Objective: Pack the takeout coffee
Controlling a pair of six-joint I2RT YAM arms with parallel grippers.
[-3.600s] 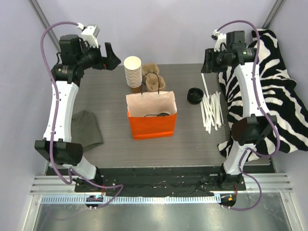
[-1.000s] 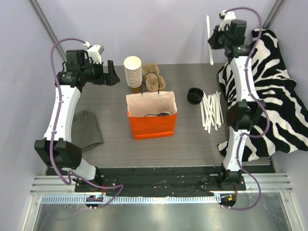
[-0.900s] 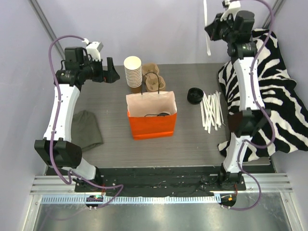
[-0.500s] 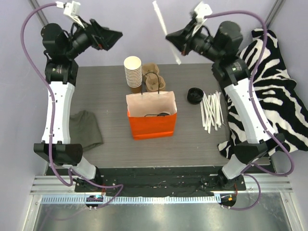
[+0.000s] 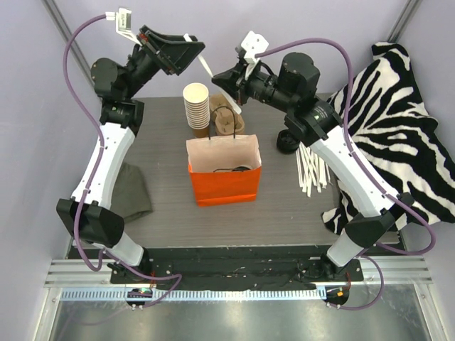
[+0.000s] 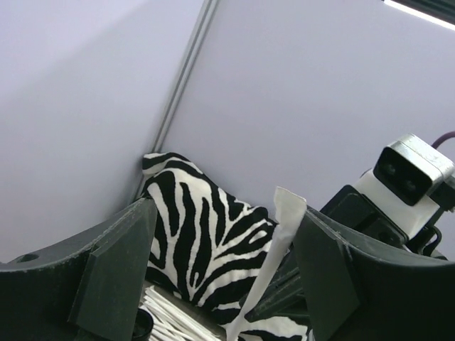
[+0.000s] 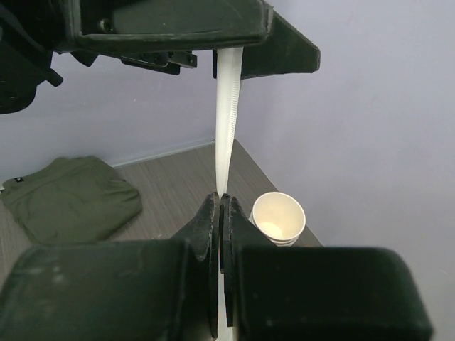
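right gripper (image 7: 221,202): clamped tight on a wrapped straw (image 7: 227,121), up high behind the orange bag (image 5: 224,186)
wrapped straw: white, its top end sits between the jaws of the left gripper (image 6: 226,227)
left gripper: jaws spread wide, gripping nothing
takeout coffee (image 5: 231,169): down inside the orange bag, only a dark curved bit of lid shows
cup stack (image 5: 197,106): just behind the bag
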